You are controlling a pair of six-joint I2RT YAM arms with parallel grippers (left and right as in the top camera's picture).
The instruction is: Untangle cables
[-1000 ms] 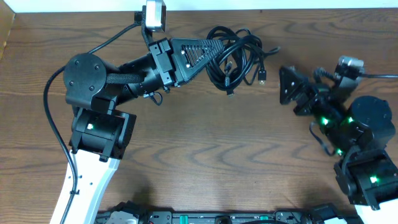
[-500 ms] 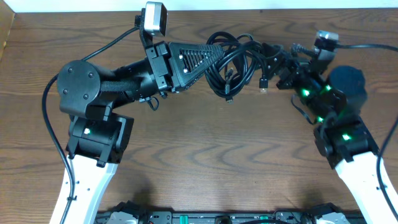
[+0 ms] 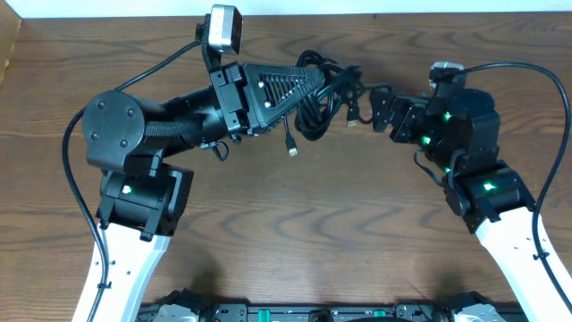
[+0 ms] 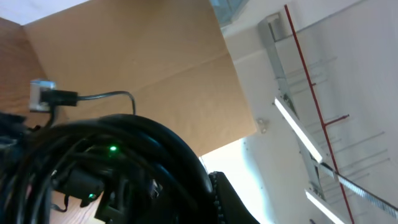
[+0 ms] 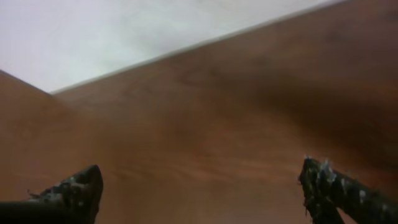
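Note:
The cables (image 3: pixel 323 100) are a knotted clump of thin black cords at the back middle of the table. My left gripper (image 3: pixel 329 79) is shut on the clump and holds it lifted. One plug (image 3: pixel 290 148) dangles below it and another plug (image 3: pixel 352 119) hangs on the right side. In the left wrist view the cables (image 4: pixel 124 155) fill the lower left, with the right arm's silver wrist camera behind them. My right gripper (image 3: pixel 380 103) is just right of the clump. In the right wrist view the right gripper (image 5: pixel 199 183) is wide open and empty over bare wood.
The wooden table (image 3: pixel 340 224) ends at its far edge (image 3: pixel 402 13) just behind the clump. The left arm's thick cable (image 3: pixel 76 170) loops at its left side. The right arm's cable (image 3: pixel 536 76) arcs over its base. A cardboard edge (image 3: pixel 7 40) sits at the far left.
The left gripper has kept holding the clump at the same height, with one plug now dangling. The right arm has swung left and back, ending up close beside the clump.

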